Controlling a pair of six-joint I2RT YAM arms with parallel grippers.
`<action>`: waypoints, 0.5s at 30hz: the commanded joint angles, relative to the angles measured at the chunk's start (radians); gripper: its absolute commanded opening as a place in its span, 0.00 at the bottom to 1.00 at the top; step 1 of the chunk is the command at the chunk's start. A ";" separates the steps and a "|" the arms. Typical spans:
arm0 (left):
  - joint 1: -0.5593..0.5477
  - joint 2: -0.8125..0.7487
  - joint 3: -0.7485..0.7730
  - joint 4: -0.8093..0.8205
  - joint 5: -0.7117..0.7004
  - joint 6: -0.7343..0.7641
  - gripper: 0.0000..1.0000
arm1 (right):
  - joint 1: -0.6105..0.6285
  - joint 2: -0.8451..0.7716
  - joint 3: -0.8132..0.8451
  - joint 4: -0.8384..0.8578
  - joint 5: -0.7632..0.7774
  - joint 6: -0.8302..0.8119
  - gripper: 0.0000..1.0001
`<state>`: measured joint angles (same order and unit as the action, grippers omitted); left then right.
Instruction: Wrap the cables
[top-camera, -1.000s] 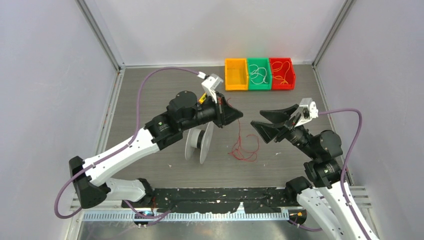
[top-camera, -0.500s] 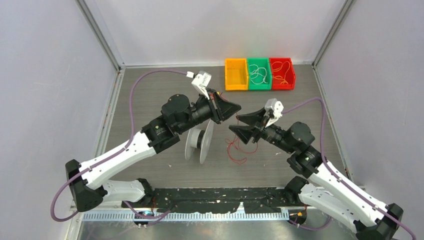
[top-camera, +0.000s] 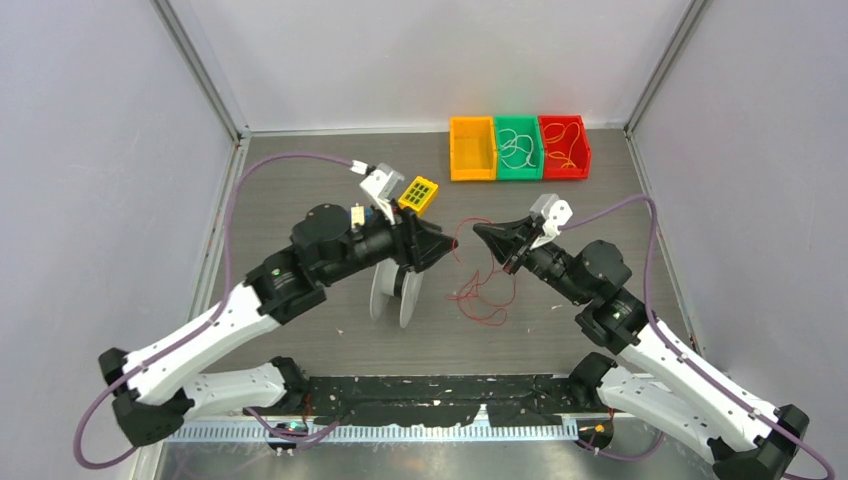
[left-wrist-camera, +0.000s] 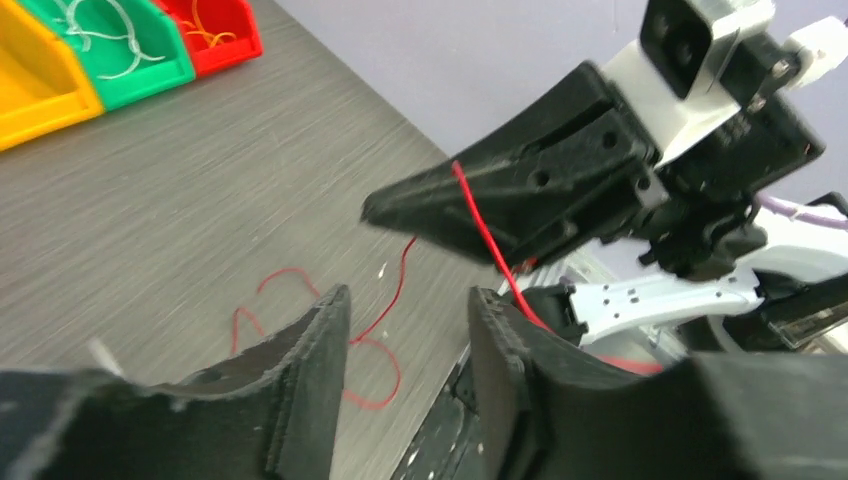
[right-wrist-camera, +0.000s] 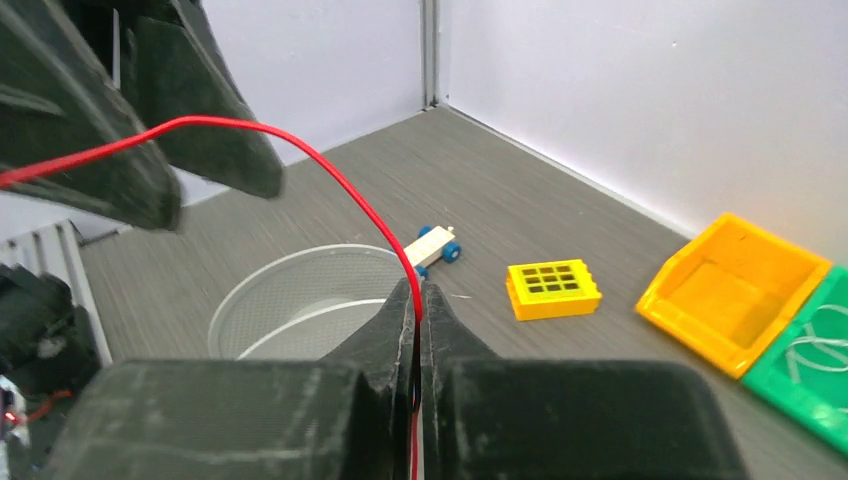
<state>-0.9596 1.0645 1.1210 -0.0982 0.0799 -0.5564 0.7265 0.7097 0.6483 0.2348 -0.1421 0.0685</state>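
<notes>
Two grippers sit nearly tip to tip, apparently for a handover: the right gripper (right-wrist-camera: 418, 290) is pinched tight on the cable (right-wrist-camera: 200, 119), slack trailing below it, while the left gripper (left-wrist-camera: 410, 300) opposite stands part-open, gripping nothing.

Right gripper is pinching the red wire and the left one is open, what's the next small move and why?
Probably ease the left gripper slightly away from the right gripper, which keeps hold of the red wire. Its jaws are shut on the wire, the left's stand apart holding nothing, and the wire arcs close past them, the rest loose beside the spool.
</notes>
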 joint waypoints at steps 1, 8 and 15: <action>0.043 -0.135 0.077 -0.315 0.027 0.175 0.52 | 0.005 -0.008 0.110 -0.171 -0.085 -0.276 0.06; 0.088 -0.110 0.306 -0.618 0.123 0.295 0.60 | 0.005 0.039 0.174 -0.299 -0.172 -0.424 0.06; 0.088 0.002 0.323 -0.584 0.334 0.328 0.50 | 0.026 0.069 0.206 -0.297 -0.193 -0.397 0.06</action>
<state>-0.8742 0.9871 1.4494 -0.6434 0.2596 -0.2783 0.7315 0.7765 0.7982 -0.0788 -0.3054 -0.3130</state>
